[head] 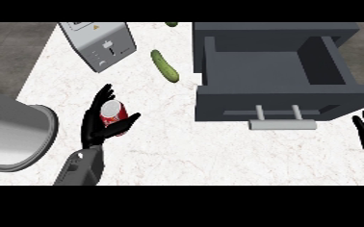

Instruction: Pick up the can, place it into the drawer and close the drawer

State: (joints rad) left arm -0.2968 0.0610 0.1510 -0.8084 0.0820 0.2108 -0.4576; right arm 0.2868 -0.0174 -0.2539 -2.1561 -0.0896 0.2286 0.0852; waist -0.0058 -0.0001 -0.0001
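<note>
A red can (113, 117) with a silver top stands on the white marble counter, left of centre. My left hand (95, 124) is around it, fingers behind and thumb curled across its front. The dark grey drawer (274, 94) stands pulled open at the right, its inside bare, with a silver handle (281, 123) on its front. Only the fingertips of my right hand (357, 130) show at the right edge, below the drawer's front corner.
A green cucumber (164, 66) lies between the can and the drawer. A grey toaster (99, 44) stands at the back left. A round metal pot (21, 134) sits at the left edge. Another green item (171, 24) peeks in at the back.
</note>
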